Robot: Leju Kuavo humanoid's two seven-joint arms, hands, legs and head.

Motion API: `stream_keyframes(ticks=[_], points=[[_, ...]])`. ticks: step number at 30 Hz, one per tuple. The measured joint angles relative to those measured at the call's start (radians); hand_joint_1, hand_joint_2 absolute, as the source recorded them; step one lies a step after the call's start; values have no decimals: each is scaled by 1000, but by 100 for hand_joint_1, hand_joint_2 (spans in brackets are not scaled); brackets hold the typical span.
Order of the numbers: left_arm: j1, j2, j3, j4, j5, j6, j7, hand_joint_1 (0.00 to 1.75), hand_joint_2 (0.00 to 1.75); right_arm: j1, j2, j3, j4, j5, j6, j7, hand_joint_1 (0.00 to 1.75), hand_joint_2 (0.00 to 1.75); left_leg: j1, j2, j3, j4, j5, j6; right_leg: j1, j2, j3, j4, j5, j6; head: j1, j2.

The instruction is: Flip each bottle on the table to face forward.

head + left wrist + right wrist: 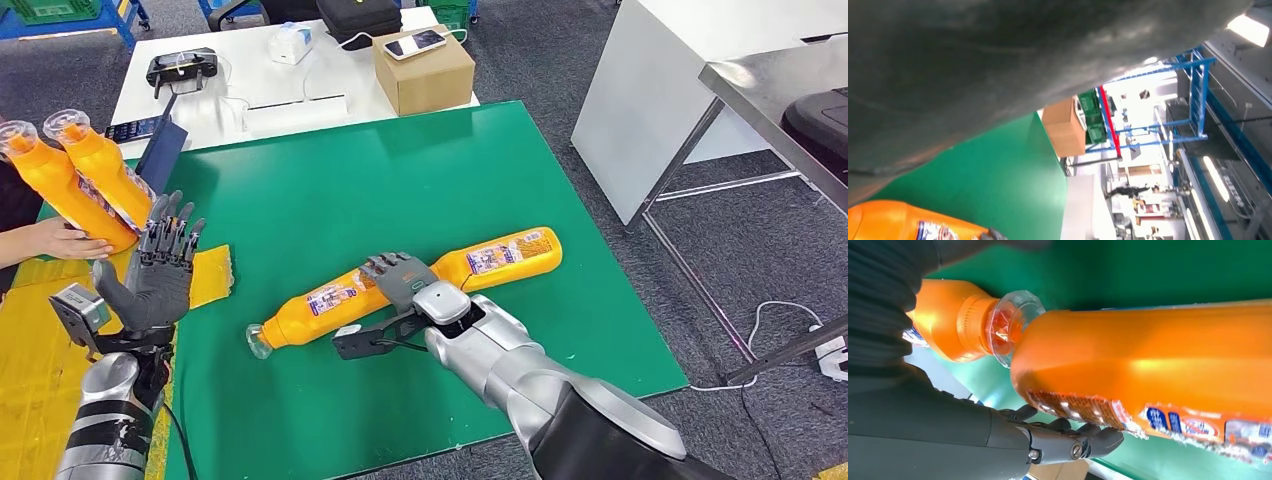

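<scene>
Green mat (420,180) on table, grey carpet (560,60), right robot hand (400,275) seemingly resting on bottles (330,305), left robot hand (165,265) spread.

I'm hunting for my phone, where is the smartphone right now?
In the head view, the smartphone lies flat on top of the brown cardboard box, on the white table just beyond the far edge of the green mat.

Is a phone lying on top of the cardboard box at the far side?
Yes, in the head view a phone lies flat on top of the cardboard box behind the green mat.
</scene>
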Motion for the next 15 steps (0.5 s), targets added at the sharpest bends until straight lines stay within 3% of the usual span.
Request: stream_keyframes(ticks=[15], points=[[33,-2,-15,-24,37,3,0,0,0,-37,15,-6,0,36,-3,-49,175,175,0,1,5,0,0,0,0,1,5,0,0,0,0,0]])
